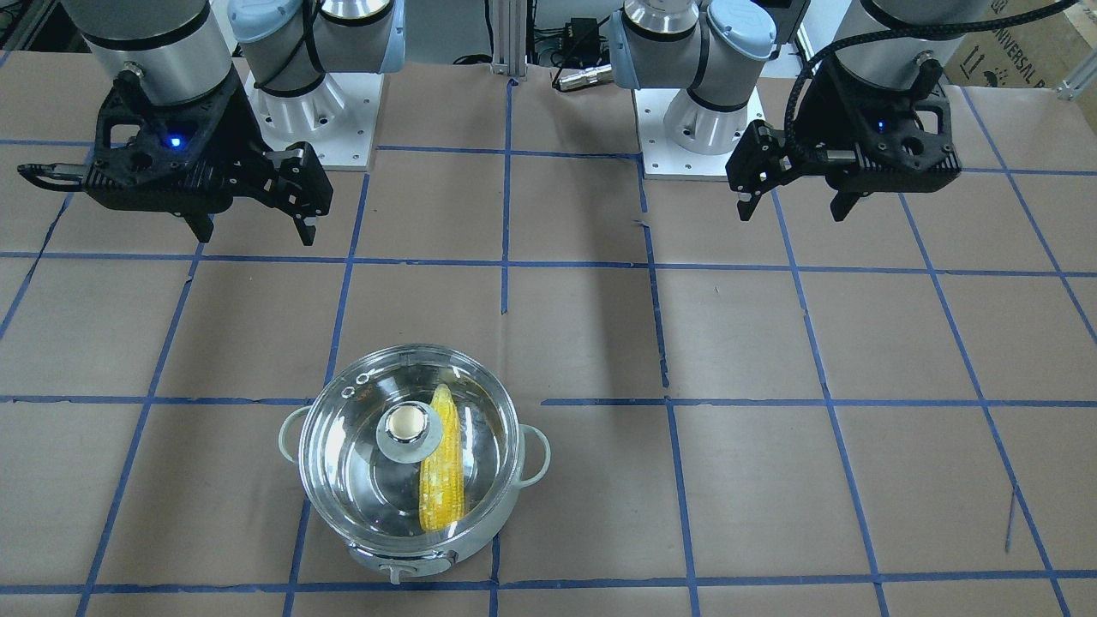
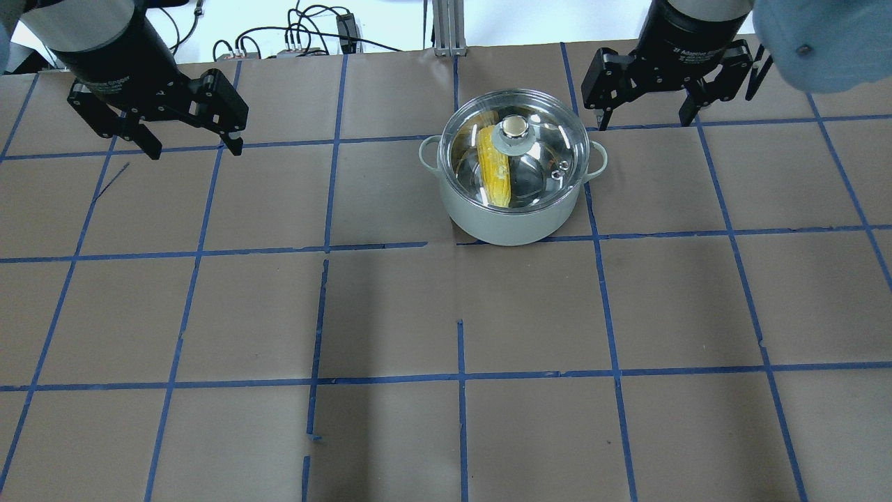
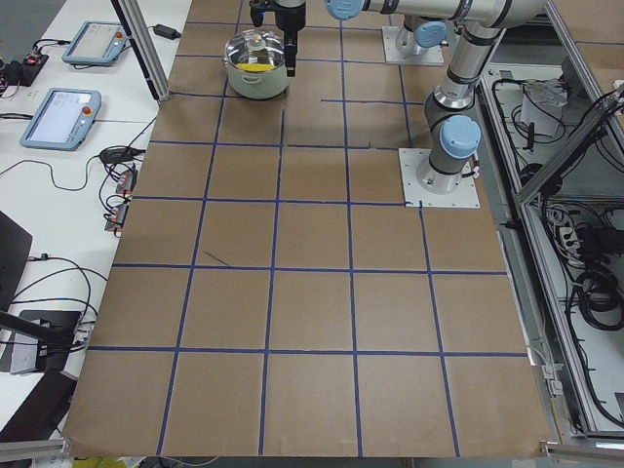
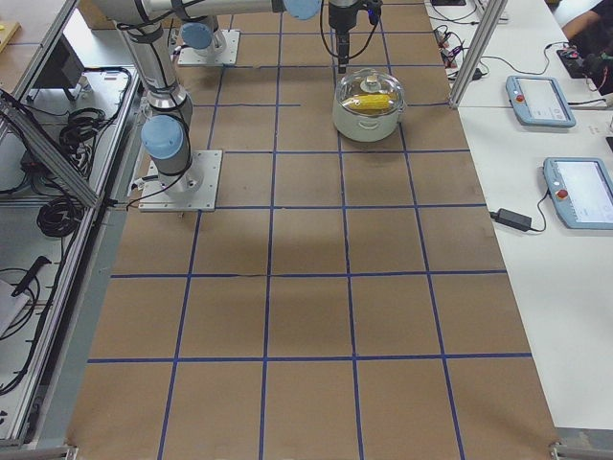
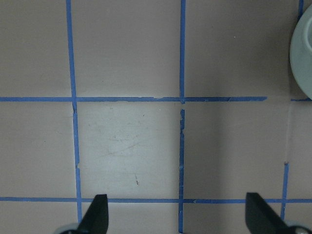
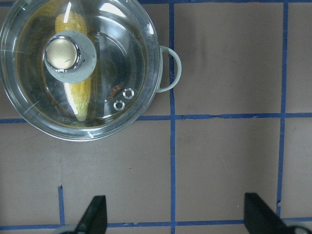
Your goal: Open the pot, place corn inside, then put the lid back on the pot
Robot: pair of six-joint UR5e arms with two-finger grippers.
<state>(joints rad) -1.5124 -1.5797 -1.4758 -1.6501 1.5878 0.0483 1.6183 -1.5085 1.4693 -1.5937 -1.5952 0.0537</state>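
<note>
The job looks finished to me: the corn (image 2: 493, 171) lies inside the pot (image 2: 512, 223), the lid (image 2: 514, 129) sits on its rim, and the left gripper (image 2: 195, 150) and right gripper (image 2: 643, 123) hang empty, jaws apart, clear of it.

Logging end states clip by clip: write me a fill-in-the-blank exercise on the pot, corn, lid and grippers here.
1. The corn lies ____ the pot.
2. The lid sits ____ the pot, not on the table.
3. The left gripper and right gripper are both ____, holding nothing.
Missing words: inside; on; open.
</note>
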